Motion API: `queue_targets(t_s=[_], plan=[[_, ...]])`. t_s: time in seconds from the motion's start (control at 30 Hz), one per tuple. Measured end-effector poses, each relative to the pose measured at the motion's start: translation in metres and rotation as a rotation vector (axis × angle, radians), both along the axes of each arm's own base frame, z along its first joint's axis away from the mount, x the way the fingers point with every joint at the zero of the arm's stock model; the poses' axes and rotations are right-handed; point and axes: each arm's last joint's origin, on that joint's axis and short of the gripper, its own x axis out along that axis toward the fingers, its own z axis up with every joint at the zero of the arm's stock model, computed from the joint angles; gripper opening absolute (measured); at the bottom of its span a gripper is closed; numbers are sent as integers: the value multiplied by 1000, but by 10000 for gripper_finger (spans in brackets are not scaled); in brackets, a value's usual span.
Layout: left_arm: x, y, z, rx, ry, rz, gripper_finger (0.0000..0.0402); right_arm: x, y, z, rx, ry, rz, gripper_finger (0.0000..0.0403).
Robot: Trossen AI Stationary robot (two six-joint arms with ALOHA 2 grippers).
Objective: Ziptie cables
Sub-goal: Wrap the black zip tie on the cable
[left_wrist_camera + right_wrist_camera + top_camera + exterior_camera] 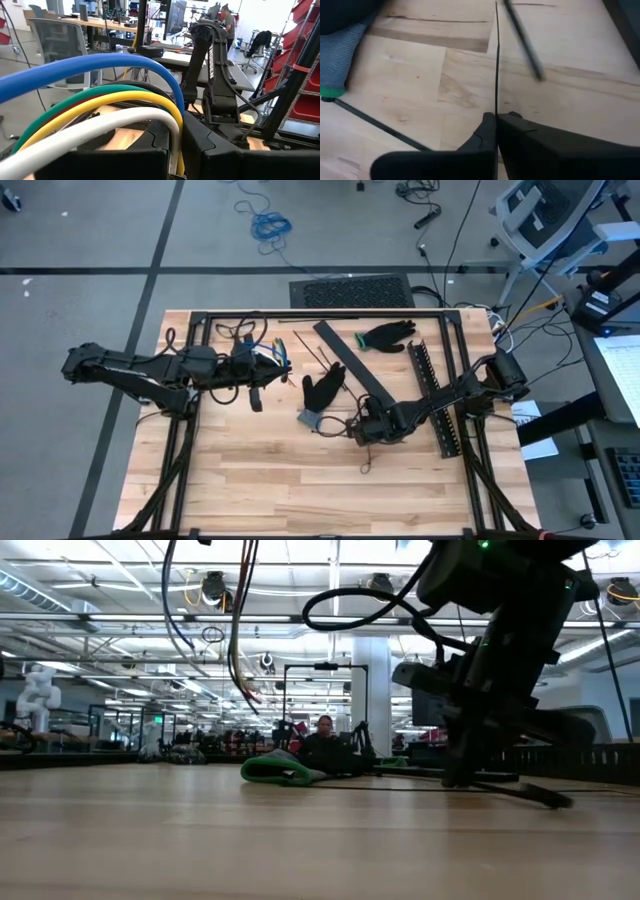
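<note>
The cables [100, 85] are blue, green, yellow, red and white wires that arc out of my left gripper [180, 145], which is shut on them above the table's far left [268, 368]. My right gripper [496, 120] points steeply down at mid-table [365, 432] and is shut on a thin black zip tie [496, 60]. Other black zip ties [370, 125] lie flat on the wood nearby. In the low view the cables [240, 640] hang at the top, and the right arm [480, 690] comes down on the right. My left gripper pinches the bundle of cables between its two fingers [150, 150], where the white and yellow wires [175, 135] bend down into the gap. The fingers point level toward the table's right, and the wires loop up and away, clear of the table. My right gripper pinches one end of the zip tie [496, 112] between its two fingertips, coming slanting from above. The tie runs straight on from the fingers over the wood; whether it is lifted does not show.
A black glove with a grey and green cuff [320, 395] lies just left of my right gripper, and a second glove [385, 335] lies at the back. A long black flat strip [355, 365] and a black slotted strip [435, 395] lie diagonally. The near half of the table [300, 490] is bare wood.
</note>
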Motion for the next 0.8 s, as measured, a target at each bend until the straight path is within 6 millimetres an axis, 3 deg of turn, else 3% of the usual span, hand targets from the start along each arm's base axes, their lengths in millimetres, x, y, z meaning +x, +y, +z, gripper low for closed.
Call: queue_targets(t_s=[0.4,0.63,0.8], plan=[[-15,1,15,36,-88,-18,22,-18,27,51,-83,-167,-22,0],[-23,1,21,18,-129,-51,22,-32,34,91,-311,-515,-184,0],[-12,-6,12,-161,-204,-233,22,-35,21,119,-542,-767,-351,0]])
